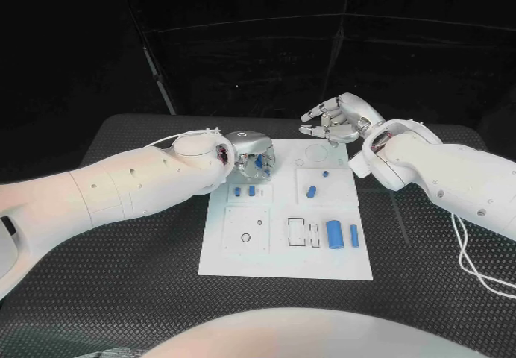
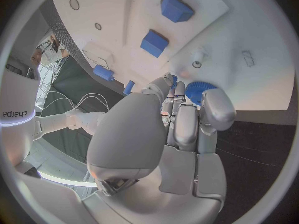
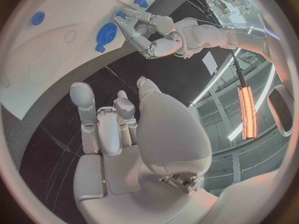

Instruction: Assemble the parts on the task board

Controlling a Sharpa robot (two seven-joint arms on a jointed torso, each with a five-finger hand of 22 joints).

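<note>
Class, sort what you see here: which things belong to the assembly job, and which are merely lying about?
Job:
white rectangular task board
small blue parts: long cylinder, thin bar, round ridged gear
left robot hand at the gear
right robot hand, raised, holding nothing

Lying about:
black textured table
white cable

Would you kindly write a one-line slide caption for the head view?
Left hand reaches over the white task board's far end; right hand hovers open beyond it.
</note>
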